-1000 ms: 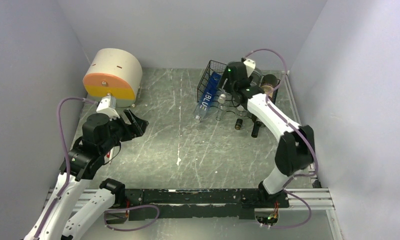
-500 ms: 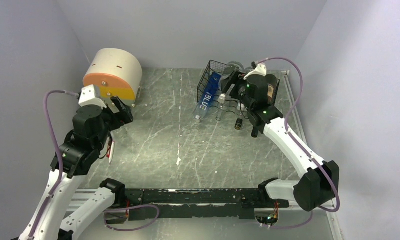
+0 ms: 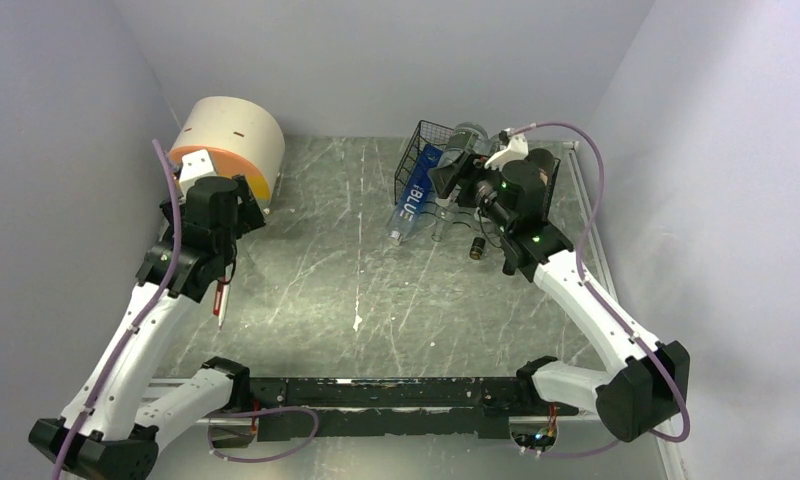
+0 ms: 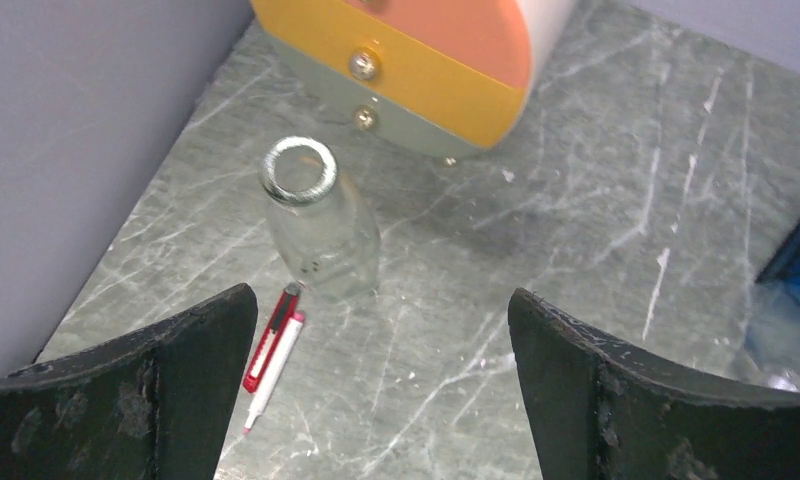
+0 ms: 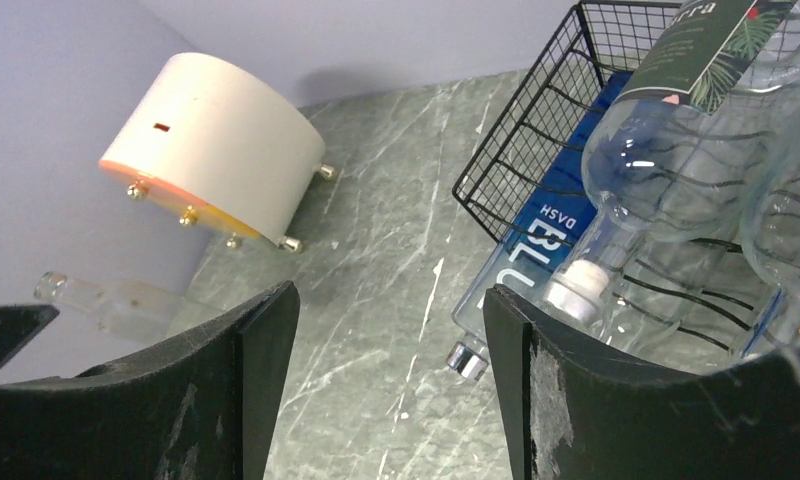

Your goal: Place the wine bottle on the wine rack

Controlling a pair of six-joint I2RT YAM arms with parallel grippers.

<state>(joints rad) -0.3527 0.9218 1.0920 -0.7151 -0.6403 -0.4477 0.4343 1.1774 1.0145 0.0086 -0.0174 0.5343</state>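
Note:
A clear glass wine bottle stands upright and uncapped on the table by the left wall, just in front of the drawer box. My left gripper hovers above and short of it, open and empty; in the top view the left gripper and arm hide the bottle. The black wire wine rack sits at the back right and holds a blue bottle, a clear bottle and dark bottles. My right gripper is above the rack, open with nothing between its fingers.
A cream drawer box with an orange and yellow front stands at the back left. A red pen and a white pen lie on the table just near of the bottle. Walls close in on the left, back and right.
My left arm shifted a little toward the back-left corner and its jaws opened wide. My right arm rose but stayed over the rack, its gripper now pointing left above it.

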